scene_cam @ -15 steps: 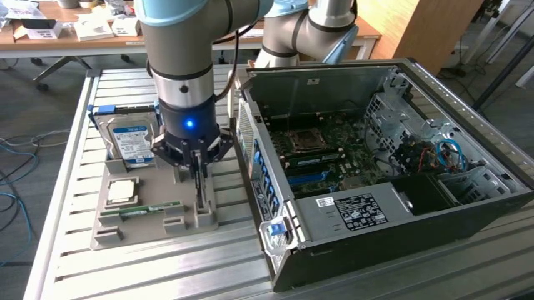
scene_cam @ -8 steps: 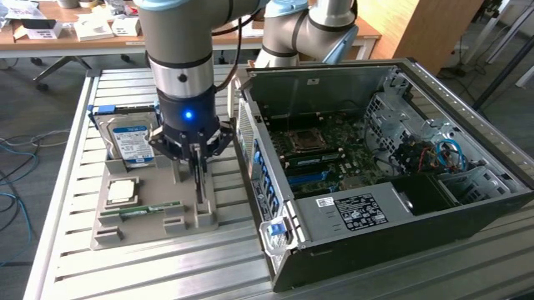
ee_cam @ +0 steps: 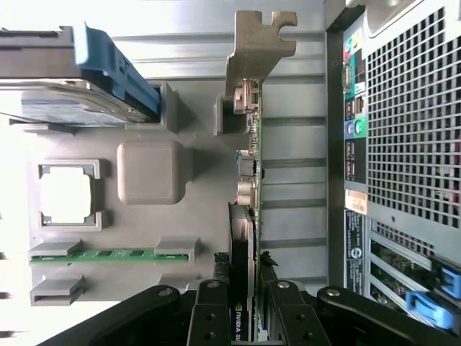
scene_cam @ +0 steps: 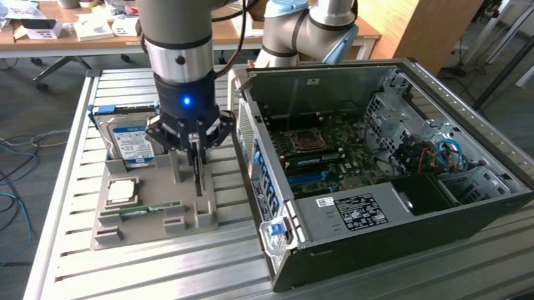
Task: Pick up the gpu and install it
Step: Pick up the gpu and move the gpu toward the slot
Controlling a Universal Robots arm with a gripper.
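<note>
We see the gripper (scene_cam: 194,144) closed on the gpu (ee_cam: 248,180), its fingers (ee_cam: 214,306) pressed to both faces of the card, which hangs edge-on above the grey tray (scene_cam: 125,234). In the exterior view the open computer case (scene_cam: 376,250) sits at three o'clock of the tray, on a slatted metal table (scene_cam: 167,275). A cluttered desk (scene_cam: 59,42) stands at eleven o'clock.

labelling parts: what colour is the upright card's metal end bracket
Dull silver-grey metal bracket, clearest in the wrist view.
</note>
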